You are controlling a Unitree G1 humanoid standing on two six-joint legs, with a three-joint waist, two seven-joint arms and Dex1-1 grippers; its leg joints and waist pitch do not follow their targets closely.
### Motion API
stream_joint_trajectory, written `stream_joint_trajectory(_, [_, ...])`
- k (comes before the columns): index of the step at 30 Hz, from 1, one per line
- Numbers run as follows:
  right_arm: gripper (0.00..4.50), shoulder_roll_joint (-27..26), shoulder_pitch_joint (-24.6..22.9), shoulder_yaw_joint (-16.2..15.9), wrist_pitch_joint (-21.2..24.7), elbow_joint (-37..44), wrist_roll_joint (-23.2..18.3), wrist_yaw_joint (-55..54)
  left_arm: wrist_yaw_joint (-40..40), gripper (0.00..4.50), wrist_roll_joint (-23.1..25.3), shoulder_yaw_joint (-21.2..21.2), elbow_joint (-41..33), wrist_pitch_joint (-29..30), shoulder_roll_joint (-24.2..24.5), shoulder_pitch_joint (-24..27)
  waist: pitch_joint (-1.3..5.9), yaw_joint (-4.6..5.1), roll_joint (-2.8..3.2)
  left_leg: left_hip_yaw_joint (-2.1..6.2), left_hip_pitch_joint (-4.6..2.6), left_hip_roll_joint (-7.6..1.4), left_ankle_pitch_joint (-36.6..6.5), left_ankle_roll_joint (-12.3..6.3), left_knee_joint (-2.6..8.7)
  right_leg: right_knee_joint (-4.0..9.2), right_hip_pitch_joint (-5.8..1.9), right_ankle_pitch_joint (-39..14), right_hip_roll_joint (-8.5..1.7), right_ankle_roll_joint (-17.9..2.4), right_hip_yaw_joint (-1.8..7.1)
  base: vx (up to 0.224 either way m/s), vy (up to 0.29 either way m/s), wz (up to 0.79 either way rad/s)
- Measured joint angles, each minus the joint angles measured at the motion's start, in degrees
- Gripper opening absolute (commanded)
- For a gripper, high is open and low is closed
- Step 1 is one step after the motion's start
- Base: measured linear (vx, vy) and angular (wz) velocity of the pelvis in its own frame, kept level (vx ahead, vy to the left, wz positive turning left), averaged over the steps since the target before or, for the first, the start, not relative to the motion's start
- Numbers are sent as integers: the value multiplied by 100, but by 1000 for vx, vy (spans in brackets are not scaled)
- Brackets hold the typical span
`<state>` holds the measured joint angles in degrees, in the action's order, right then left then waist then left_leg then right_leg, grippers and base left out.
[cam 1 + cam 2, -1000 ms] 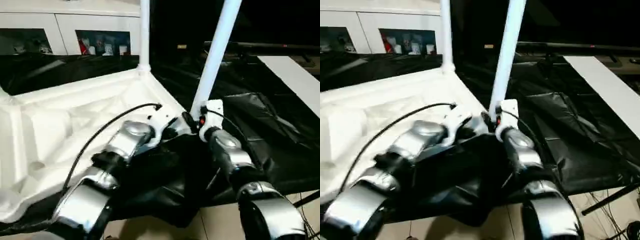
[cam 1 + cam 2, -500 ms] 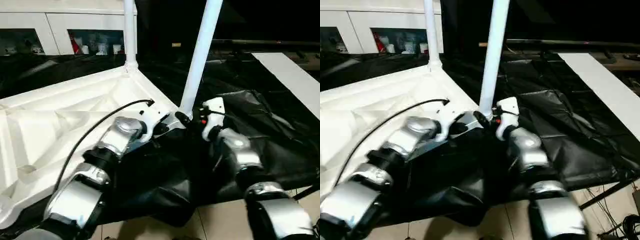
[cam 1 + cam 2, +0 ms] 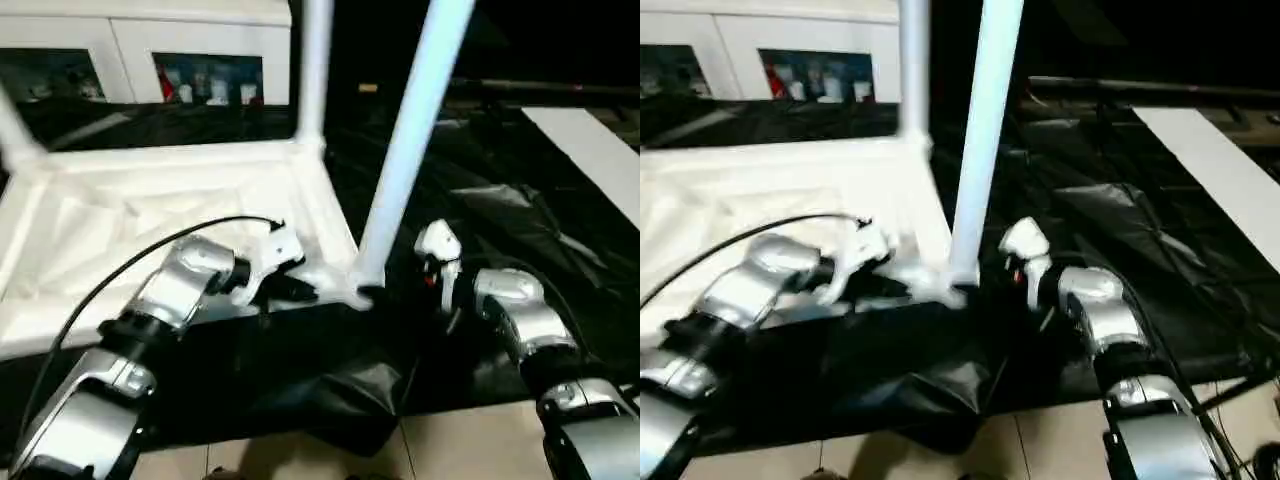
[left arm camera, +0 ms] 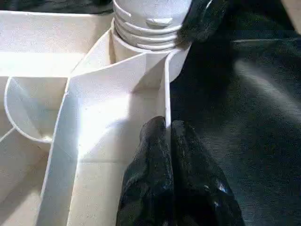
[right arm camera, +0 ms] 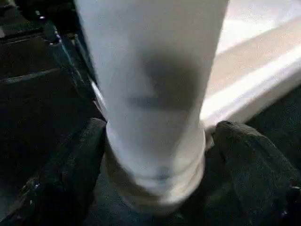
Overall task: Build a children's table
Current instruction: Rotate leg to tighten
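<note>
Wrist views: right end effector (image 5: pixel 155 188) apart around the leg (image 5: pixel 150 84); left end effector (image 4: pixel 167 155) clamped on tabletop rim (image 4: pixel 165 94). Steady it.

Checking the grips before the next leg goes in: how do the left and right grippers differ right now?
The left gripper is shut, pinching the table top's thin edge wall; the right gripper is open, its fingers standing apart on either side of the near leg. The left works at the top's rim, the right at the leg's base. Both have black fingers and work at the same corner.
</note>
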<state>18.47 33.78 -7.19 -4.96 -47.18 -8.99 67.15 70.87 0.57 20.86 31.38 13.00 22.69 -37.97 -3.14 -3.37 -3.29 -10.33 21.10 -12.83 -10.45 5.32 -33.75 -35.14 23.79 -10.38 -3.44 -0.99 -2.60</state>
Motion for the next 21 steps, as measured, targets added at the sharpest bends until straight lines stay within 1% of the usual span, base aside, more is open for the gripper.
stream_joint_trajectory(1, [391,0,-4,-2,59,35,-13,80,26,0,-10,22,-53,27,8,20,0,-6,0,0,0,0,0,0,-2,-2,-1,0,0,0,0,0,0,0])
stream_joint_trajectory(3, [366,3,-26,-5,125,145,-19,206,69,0,-23,36,-117,55,42,46,0,-9,-1,0,-1,-1,0,0,-1,-4,0,0,0,0,-1,0,0,0])
stream_joint_trajectory(4, [366,2,-29,-7,142,165,-22,228,85,0,-25,37,-119,59,51,48,0,-10,-1,0,-1,-1,0,0,-1,-5,0,0,0,0,-1,0,0,0])
stream_joint_trajectory(6, [345,2,-38,-7,206,182,-39,277,90,0,-30,37,-136,73,74,54,0,-12,-1,1,-1,-1,0,0,-1,-7,1,0,0,0,-1,0,0,0])
stream_joint_trajectory(7, [324,1,-48,-7,233,182,-65,318,91,0,-39,37,-159,83,90,65,0,-10,-1,1,-1,-1,0,0,-2,-7,1,0,0,0,-1,0,0,0])
stream_joint_trajectory(9, [318,2,-52,-7,247,182,-71,349,105,0,-43,36,-195,101,102,87,0,-8,-2,1,-1,-1,0,1,-1,-7,1,0,0,0,-1,0,0,0])
stream_joint_trajectory(10, [301,1,-65,-11,264,201,-72,398,120,0,-43,36,-228,116,109,103,0,-9,-2,0,-1,-1,0,1,-1,-7,1,0,1,0,-2,0,0,0])
stream_joint_trajectory(12, [282,2,-90,-11,312,220,-110,414,127,0,-43,35,-257,140,113,121,1,-9,-3,0,-1,-1,0,0,-1,-8,0,0,1,0,-2,0,0,0])
stream_joint_trajectory(16, [270,2,-117,-11,360,263,-130,426,133,0,-43,36,-317,191,127,143,1,-6,-6,1,-2,-2,0,0,-5,-11,0,0,1,0,-1,0,0,0])
stream_joint_trajectory(21, [268,-11,-117,-8,377,266,-136,431,133,0,-52,34,-393,275,153,171,1,2,-9,1,-2,-2,0,1,-5,-11,1,0,1,0,-1,0,0,0])
